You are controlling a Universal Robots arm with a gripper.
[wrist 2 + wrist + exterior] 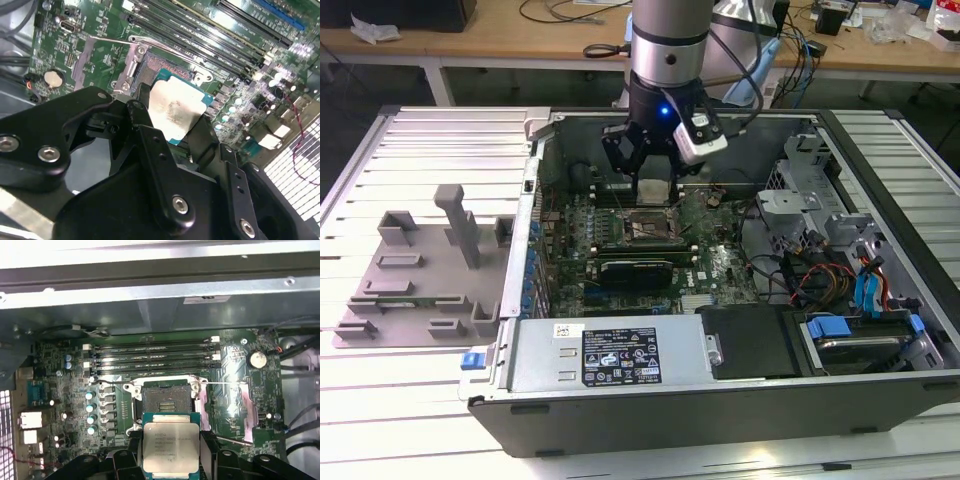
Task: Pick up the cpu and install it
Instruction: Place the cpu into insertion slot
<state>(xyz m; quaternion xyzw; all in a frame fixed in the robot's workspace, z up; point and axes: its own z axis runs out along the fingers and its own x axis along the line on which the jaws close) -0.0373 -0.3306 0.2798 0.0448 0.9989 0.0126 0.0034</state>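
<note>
One cpu (170, 449) clamped in the jaws above the socket (166, 400) (open case (720, 412) on slatted table (430, 140), wooden benches (500, 45) behind)

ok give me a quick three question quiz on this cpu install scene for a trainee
1. True or false: the gripper is shut on the cpu.
2. Pick one: the socket is A) empty, B) holding a chip, C) covered by a cooler.
3. Fill in: in the exterior view, the grey fixture tray lies outside the computer case, on the view's ____.
Key: 1 true; 2 A; 3 left.
</note>
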